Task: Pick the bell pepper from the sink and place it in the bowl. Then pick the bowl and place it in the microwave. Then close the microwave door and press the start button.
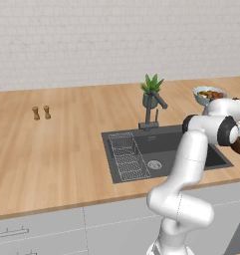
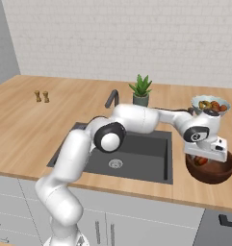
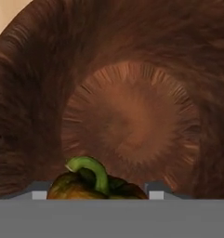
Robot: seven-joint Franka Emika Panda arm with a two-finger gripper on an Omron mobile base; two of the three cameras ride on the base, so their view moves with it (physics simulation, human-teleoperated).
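Far off to the hand's left, two small wooden shakers (image 2: pixel 41 96) stand on the worktop (image 2: pixel 35 125). Nearer, still left of the hand, lies the sink (image 2: pixel 136 158), with a wire rack (image 1: pixel 127 157) in its left part, a faucet (image 1: pixel 152 112) at its back edge and a potted plant (image 2: pixel 140 90) behind that. The arm reaches across the sink to the hand (image 2: pixel 202 160), which hangs directly over the bowl (image 2: pixel 214 171) on the worktop just right of the sink, its fingertips down inside the rim. The bell pepper (image 3: pixel 95 184) sits between the two fingers (image 3: pixel 39 194), stem up, above the bowl's wooden bottom; whether the fingers press on it or stand slightly apart from it cannot be told. Behind the hand stands a pale bowl of fruit (image 2: pixel 210 104).
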